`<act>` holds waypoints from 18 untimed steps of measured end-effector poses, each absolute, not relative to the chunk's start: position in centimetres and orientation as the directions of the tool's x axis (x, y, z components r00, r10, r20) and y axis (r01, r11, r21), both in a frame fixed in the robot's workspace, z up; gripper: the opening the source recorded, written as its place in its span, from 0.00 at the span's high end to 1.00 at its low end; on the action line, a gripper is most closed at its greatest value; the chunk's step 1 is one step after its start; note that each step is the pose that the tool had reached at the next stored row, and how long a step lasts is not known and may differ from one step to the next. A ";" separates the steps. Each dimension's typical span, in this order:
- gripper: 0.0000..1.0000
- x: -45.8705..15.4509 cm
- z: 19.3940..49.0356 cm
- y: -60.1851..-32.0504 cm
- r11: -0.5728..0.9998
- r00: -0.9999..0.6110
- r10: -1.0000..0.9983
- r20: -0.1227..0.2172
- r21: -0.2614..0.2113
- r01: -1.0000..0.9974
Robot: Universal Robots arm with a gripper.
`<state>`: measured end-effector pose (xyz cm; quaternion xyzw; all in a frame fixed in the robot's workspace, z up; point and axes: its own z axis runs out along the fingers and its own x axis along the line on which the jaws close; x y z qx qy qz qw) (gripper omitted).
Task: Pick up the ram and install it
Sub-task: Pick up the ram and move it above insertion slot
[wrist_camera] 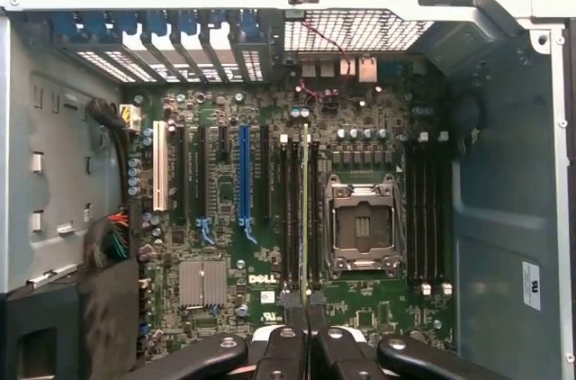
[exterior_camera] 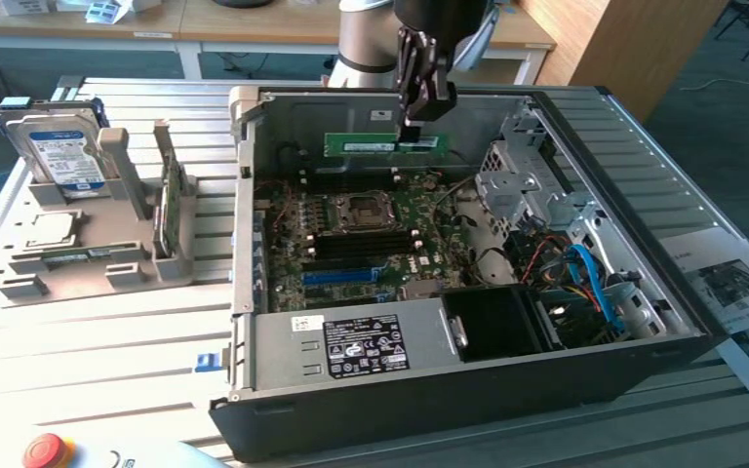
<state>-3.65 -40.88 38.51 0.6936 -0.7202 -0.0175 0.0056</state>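
You have a slatted table (exterior_camera: 101,341). Directly on it: an open computer case (exterior_camera: 479,395) at centre, a grey holder (exterior_camera: 128,265) at the exterior view's left, papers (exterior_camera: 739,288) at its right, and a red button (exterior_camera: 47,450) near left.

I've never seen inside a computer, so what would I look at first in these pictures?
First, the big black computer case lying open in the middle, showing its green motherboard. Above that board, the robot's jaws are shut on the thin green ram. At the exterior view's left, a hard drive with a blue label stands in a grey holder.
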 end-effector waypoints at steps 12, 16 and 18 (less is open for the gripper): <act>0.88 -3.6 38.1 -40.5 0.040 -0.040 -0.999 -0.016 0.033 -0.999; 0.88 -3.6 37.6 -40.5 0.040 -0.040 -0.999 -0.016 0.033 -0.999; 0.88 -3.6 37.4 -40.5 0.040 -0.040 -0.999 -0.016 0.033 -0.999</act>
